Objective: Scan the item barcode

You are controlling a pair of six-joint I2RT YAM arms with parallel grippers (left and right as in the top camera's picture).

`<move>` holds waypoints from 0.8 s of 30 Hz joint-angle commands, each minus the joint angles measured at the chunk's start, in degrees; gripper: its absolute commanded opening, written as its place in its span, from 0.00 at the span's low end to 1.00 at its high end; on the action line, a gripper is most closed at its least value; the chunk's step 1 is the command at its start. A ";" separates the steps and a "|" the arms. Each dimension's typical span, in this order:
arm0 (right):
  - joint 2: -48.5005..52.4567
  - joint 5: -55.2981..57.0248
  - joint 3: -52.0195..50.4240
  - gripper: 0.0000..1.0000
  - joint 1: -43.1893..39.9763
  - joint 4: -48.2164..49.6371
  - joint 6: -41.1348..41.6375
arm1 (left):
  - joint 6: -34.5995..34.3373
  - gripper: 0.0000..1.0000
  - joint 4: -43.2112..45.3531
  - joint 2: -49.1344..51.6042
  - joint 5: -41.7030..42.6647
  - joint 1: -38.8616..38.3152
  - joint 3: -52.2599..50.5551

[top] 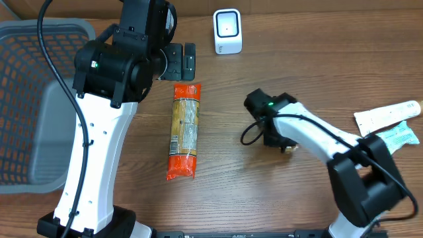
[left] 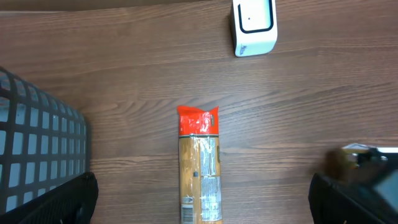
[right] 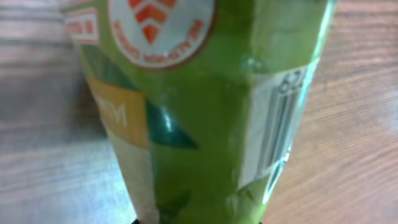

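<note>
A grey mesh basket [top: 39,33] fills the left end of the table [top: 264,198], beside the left arm. A long packet [top: 184,131] with orange ends lies between the two arms. Its length runs from the near side toward the far side, and its far end is just below the left end effector [top: 180,61]. That end effector hangs released, with its fingers [left: 62,199] spread wide at the lower corners of the left wrist view and nothing between them. The white scanner [top: 227,31] stands at the far edge, well apart from both arms, up and to the left of the right end effector [top: 274,129]. A white tube [top: 386,118] and a teal packet [top: 400,135] lie at the right edge.

The right end effector is low over the middle of the table, clenched on the green pack [right: 205,124]. From overhead the pack is almost wholly hidden beneath it. In the right wrist view the pack's long axis runs up the frame, narrow at the bottom and widening toward the top. A barcode [right: 280,130] sits on its right-hand face, with bars running along that length. A white round badge [right: 161,18] with orange arrows sits at the top.
</note>
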 commanded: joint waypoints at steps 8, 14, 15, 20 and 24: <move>1.86 -1.31 0.81 0.19 2.69 2.36 -0.94 | 1.09 1.00 0.04 0.20 -0.55 0.24 0.15; 1.86 -4.28 0.59 0.39 5.70 2.51 -0.94 | 1.09 1.00 0.04 0.20 -0.55 0.24 0.15; 1.86 -4.26 0.59 0.43 6.25 2.51 -0.94 | 1.09 0.99 0.04 0.20 -0.55 0.24 0.15; 1.86 -5.31 0.59 0.57 7.98 2.45 -0.94 | 1.09 1.00 0.04 0.20 -0.55 0.24 0.15; 1.77 -9.09 1.16 0.58 7.98 2.47 -0.92 | 1.09 1.00 0.04 0.20 -0.55 0.24 0.15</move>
